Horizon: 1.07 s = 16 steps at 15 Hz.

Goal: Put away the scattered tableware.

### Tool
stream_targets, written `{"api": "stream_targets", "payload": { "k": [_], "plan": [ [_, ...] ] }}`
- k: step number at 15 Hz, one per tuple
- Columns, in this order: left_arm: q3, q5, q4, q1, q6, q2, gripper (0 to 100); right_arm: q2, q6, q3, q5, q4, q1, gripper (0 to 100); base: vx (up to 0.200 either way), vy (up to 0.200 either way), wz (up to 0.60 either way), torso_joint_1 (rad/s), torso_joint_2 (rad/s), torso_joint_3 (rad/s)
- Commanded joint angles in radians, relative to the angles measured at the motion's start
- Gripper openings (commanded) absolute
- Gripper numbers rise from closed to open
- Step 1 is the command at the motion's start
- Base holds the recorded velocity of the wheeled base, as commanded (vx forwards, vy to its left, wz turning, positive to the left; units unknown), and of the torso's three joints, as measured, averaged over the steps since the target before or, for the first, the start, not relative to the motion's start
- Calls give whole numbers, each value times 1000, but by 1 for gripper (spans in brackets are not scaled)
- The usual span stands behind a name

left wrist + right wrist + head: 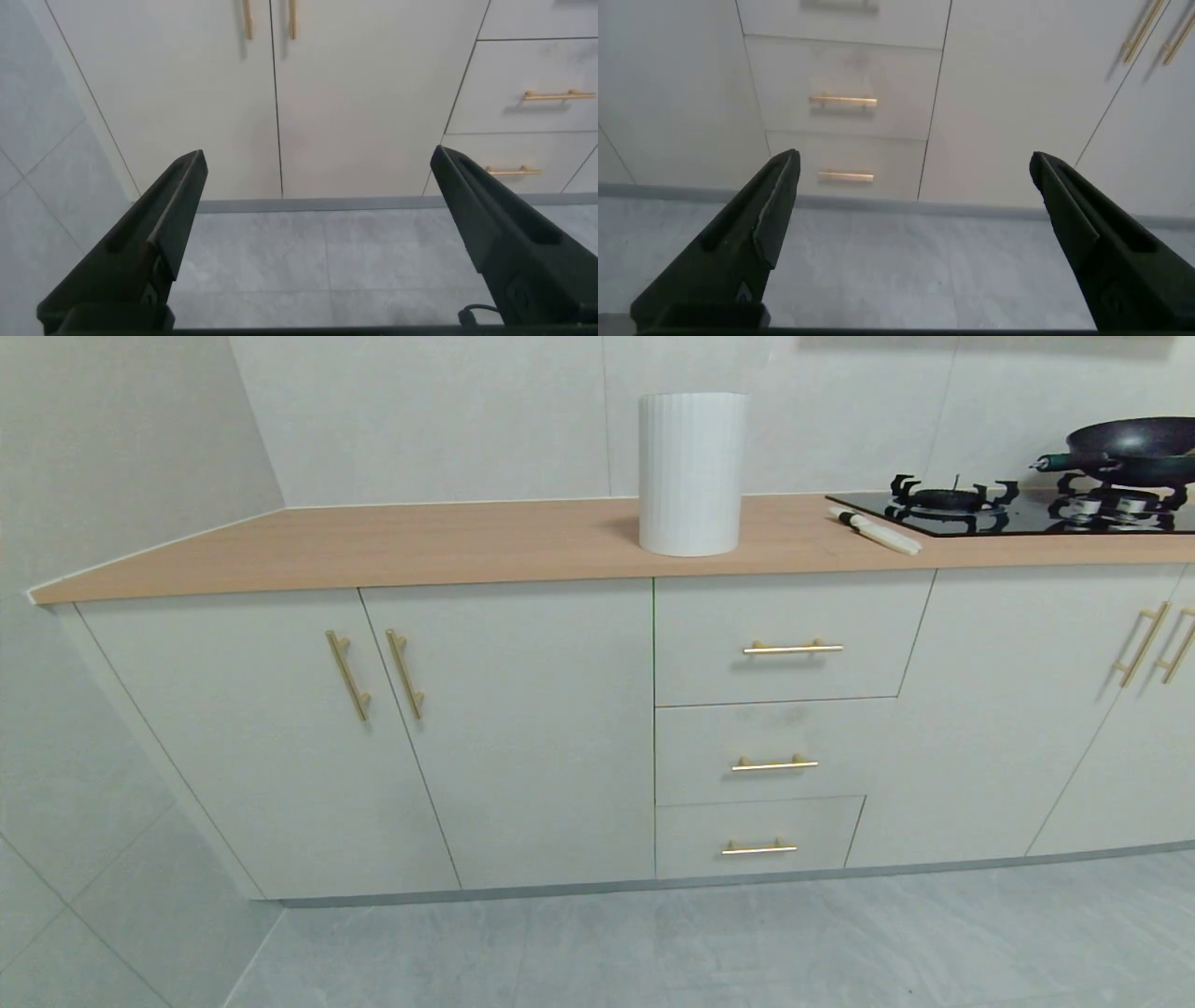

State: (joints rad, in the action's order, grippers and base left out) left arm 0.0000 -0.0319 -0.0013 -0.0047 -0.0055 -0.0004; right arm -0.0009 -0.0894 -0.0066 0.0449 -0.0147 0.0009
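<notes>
A white ribbed cylindrical holder (692,473) stands upright on the wooden countertop (420,541). To its right, a pale utensil with a dark tip (874,531) lies on the counter at the hob's front corner. My left gripper (318,166) is open, held low over the floor and facing the double cabinet doors (271,84). My right gripper (915,168) is open too, low before the lower drawers (842,101). Nothing is between either pair of fingers.
A black gas hob (1027,509) sits at the counter's right end with a dark pan (1134,443) on a burner. Below are cabinet doors (373,737) and three drawers (782,649) with gold handles, all closed. Grey tiled floor (653,952) lies in front; a wall (93,476) bounds the left.
</notes>
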Motion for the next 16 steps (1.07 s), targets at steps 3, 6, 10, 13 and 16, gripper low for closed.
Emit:
{"api": "stream_targets", "payload": {
  "k": [3,6,10,13,16],
  "plan": [
    [0,0,0,0,-1,0,100,5,-6,7,4,-2,1,100,0,0,0,0,0,0],
    [0,1,0,0,2,0,100,4,-3,7,3,-1,1,100,0,0,0,0,0,0],
    [0,0,0,0,-1,0,100,2,3,7,1,-2,1,100,50,0,0,2,1,1],
    [0,1,0,-1,-1,0,100,4,3,7,3,-1,1,100,200,0,0,-1,2,2],
    [0,0,0,0,-1,0,100,4,3,7,3,-1,1,100,200,0,0,4,1,5]
  ]
}}
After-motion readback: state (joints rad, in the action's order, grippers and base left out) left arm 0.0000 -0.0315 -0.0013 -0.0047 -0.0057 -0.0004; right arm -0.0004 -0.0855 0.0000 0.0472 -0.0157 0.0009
